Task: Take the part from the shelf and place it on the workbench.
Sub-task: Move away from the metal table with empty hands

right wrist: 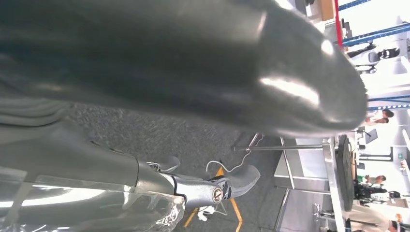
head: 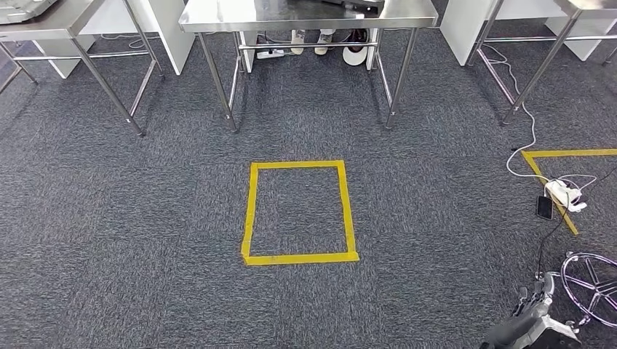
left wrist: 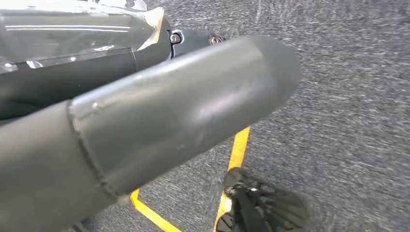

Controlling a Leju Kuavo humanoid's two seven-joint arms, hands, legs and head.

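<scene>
stage: early, nothing is being carried | left hand (left wrist: 183, 111): hanging released above carpet | right hand (head: 535, 320): hanging released, holding nothing | part: sitting somewhere unseen | counter (head: 305, 14): lying well ahead

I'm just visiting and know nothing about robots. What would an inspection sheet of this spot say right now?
Surface: grey carpet floor marked with a yellow tape square.
Job's things: nothing seen.
Clutter: small flat black device on the carpet; chrome wire ring frame at the right.
Hands: left hand and right hand hang over the floor, fingers apart, holding nothing.
Cables: white cable trails to a white power strip.
Surroundings: steel-legged metal table ahead, a person's light shoes behind it.
</scene>
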